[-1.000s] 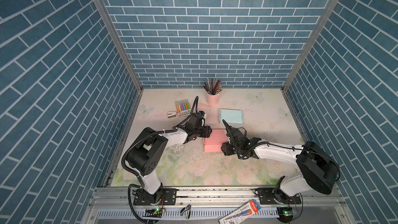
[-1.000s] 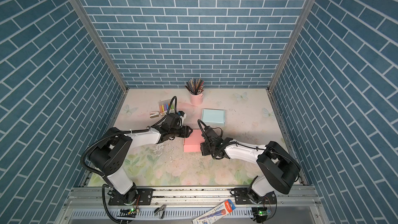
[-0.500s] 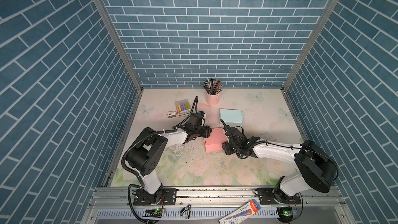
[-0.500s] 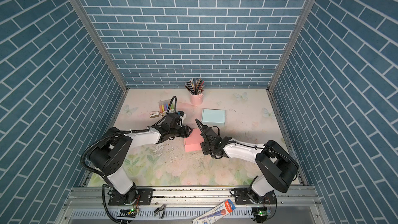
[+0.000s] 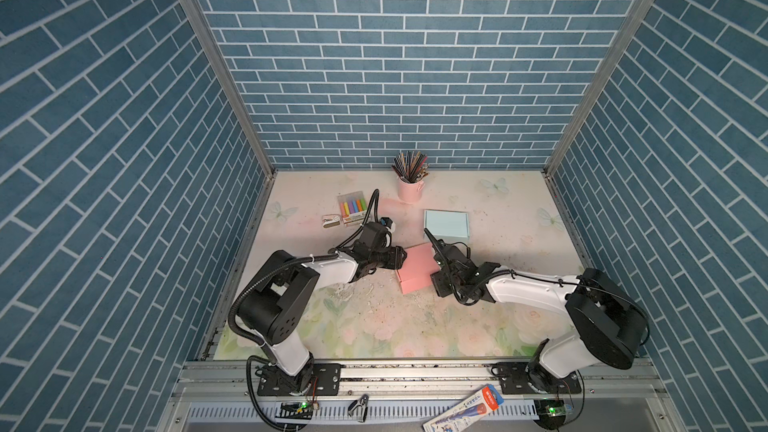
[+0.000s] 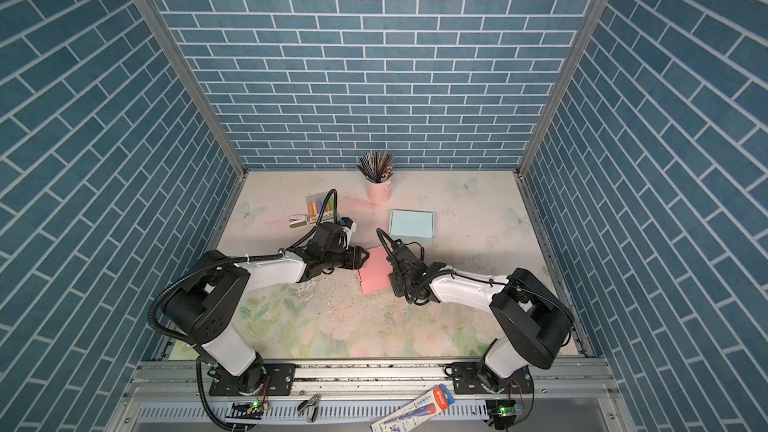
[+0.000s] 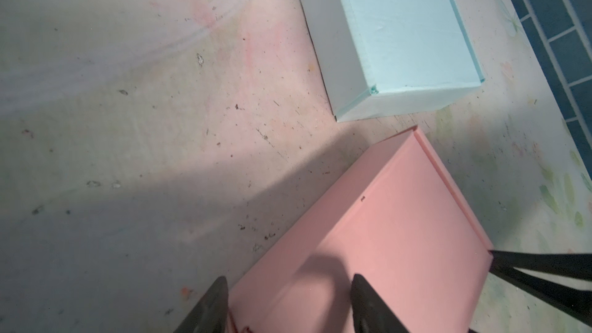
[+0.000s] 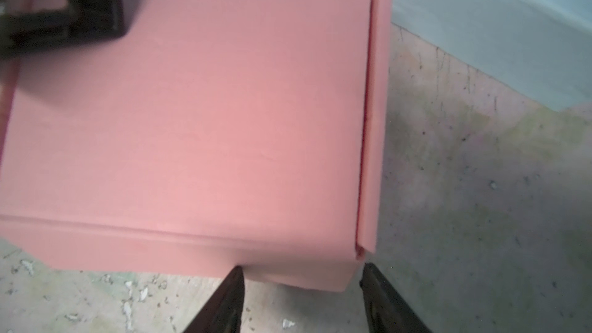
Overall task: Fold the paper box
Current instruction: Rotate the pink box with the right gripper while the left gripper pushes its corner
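Pink paper box [image 5: 417, 270] is lying on the floral table [image 5: 478, 326], just below centre in both top views. Its lid is sitting flat. In the right wrist view a narrow flap [image 8: 374, 123] is sticking out slightly along one edge.

I am holding the left gripper [image 5: 400, 258] at the box's left side. In the left wrist view its jaws are standing apart, one finger [image 7: 217, 299] just off the box's edge and the other over the lid, gripping nothing.

I am holding the right gripper [image 5: 436, 278] at the box's right side. In the right wrist view its jaws are also standing apart and bracketing a corner of the side wall. One fingertip [image 8: 237, 278] is sitting at the wall, but I cannot tell whether it is touching.

Blue box [image 5: 446, 224] is lying closed just above and right of the pink one, not touching it. Pink pencil cup [image 5: 409, 189] is standing near the back wall.
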Robot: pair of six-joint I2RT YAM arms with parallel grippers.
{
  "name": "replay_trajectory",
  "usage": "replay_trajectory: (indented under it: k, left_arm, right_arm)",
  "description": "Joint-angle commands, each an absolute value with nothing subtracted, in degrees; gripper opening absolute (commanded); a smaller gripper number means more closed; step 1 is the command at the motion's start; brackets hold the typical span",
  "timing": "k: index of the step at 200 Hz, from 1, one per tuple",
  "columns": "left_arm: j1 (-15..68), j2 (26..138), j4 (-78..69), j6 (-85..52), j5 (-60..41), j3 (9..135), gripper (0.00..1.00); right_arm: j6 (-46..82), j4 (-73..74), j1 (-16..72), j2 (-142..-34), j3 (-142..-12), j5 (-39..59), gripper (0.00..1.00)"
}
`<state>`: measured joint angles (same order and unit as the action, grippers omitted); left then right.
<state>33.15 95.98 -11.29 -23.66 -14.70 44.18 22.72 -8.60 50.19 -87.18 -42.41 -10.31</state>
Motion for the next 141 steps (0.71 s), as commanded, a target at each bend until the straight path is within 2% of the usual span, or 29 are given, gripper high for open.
replay_trajectory:
  k: [1, 62, 127, 141]
  left_arm:
    - [34.78, 94.79, -6.7, -23.85, -16.49, 40.87, 0.61]
    - [33.97, 85.78, -2.45, -26.37, -18.89, 37.99, 0.61]
    - [30.7, 84.34, 0.85, -25.12, -19.32, 41.49, 0.67]
    - [30.61, 85.65, 0.65, -23.68, -19.41, 43.9, 0.68]
  right_arm:
    - [25.32, -9.84, 49.65, -85.93, -40.64, -10.82, 0.6]
    - [29.19, -13.49, 49.31, -79.72, -37.58, -12.39, 0.6]
    - [31.75, -15.04, 49.16, -70.28, -34.45, -8.43, 0.57]
    - [32.4, -14.49, 48.94, -69.08, -34.59, -6.49, 0.54]
